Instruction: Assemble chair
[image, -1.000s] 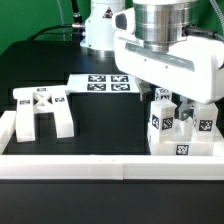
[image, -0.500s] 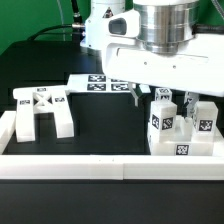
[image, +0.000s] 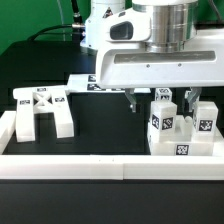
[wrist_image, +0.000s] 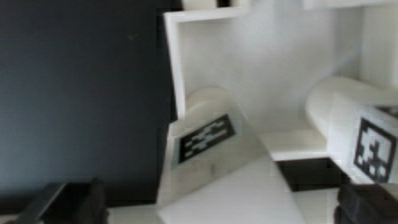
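The chair is in parts. A cross-braced frame (image: 40, 110) lies at the exterior view's left. A cluster of white tagged blocks (image: 180, 132), with upright short pieces, stands at the exterior view's right. My gripper (image: 163, 100) hangs over that cluster, open, one dark finger (image: 133, 100) beside it and the other (image: 193, 99) over its far side. In the wrist view the tagged white pieces (wrist_image: 214, 140) fill the space between the open gripper (wrist_image: 217, 195) fingertips (wrist_image: 71, 203). It holds nothing.
A long white rail (image: 100, 165) edges the black table at the front. The marker board (image: 88, 81) lies behind, partly hidden by the hand. The arm's white base (image: 100, 25) stands at the back.
The hand has turned in place. Its dark fingers now show on either side of the upright pieces. The chair parts have not moved.
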